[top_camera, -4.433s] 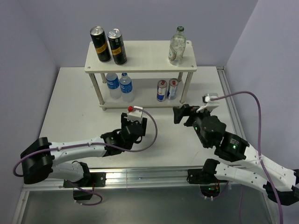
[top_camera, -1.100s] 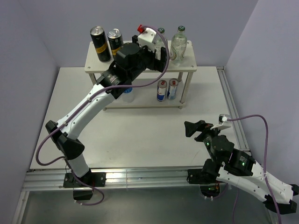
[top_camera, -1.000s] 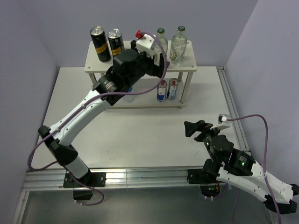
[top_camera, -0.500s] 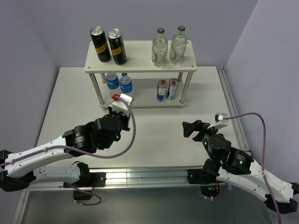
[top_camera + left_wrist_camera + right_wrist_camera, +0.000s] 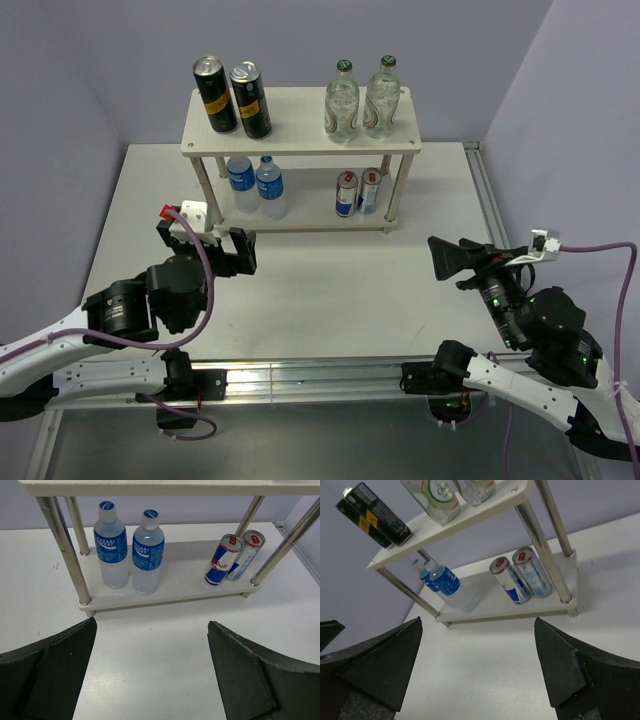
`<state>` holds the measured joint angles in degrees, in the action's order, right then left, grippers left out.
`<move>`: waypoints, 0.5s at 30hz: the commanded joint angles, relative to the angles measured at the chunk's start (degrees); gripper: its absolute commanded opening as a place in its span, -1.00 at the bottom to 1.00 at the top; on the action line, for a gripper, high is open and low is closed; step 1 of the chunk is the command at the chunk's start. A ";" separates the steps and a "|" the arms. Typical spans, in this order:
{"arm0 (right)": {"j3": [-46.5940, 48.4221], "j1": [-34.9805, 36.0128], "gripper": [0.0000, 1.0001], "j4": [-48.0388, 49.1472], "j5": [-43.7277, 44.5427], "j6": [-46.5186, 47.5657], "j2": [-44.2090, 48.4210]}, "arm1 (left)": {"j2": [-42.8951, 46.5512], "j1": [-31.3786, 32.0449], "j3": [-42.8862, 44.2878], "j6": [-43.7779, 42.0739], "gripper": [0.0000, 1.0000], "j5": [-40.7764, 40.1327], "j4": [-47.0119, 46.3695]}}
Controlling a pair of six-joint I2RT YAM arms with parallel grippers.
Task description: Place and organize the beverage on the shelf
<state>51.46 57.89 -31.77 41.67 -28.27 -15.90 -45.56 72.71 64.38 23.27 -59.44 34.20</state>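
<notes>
Two bottles now stand on top of the shelf, 3 o'clock end; the second was just set. Left gripper has retreated to 8 o'clock, jaws spread, empty. Right gripper at 4 o'clock, spread. Stocking looks complete.

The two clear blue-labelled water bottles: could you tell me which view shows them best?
Left wrist: the clear blue-labelled water bottles appear whole, labels readable. Top external shows them small beneath the cream top board; right wrist, overlapping.
</notes>
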 commanded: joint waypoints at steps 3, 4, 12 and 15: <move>3.73 0.29 1.00 -0.22 0.08 5.77 0.52 | 1.79 1.03 -0.48 1.43 0.99 -1.46 0.17; 3.82 0.30 1.00 -0.14 -0.18 6.29 0.26 | 1.88 1.12 -0.57 1.43 0.99 -1.73 0.26; 3.73 0.21 1.00 0.74 -0.27 6.83 -0.80 | 1.79 3.05 -0.22 1.96 0.99 -3.49 1.58; 3.73 0.29 1.00 0.83 -0.19 7.18 -1.23 | 2.05 3.58 -0.04 2.22 0.99 -4.02 2.10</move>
<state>53.78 57.89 -32.01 41.50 -22.74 -15.84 -43.75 75.50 63.96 24.32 -61.56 35.48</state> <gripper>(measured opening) 0.998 0.993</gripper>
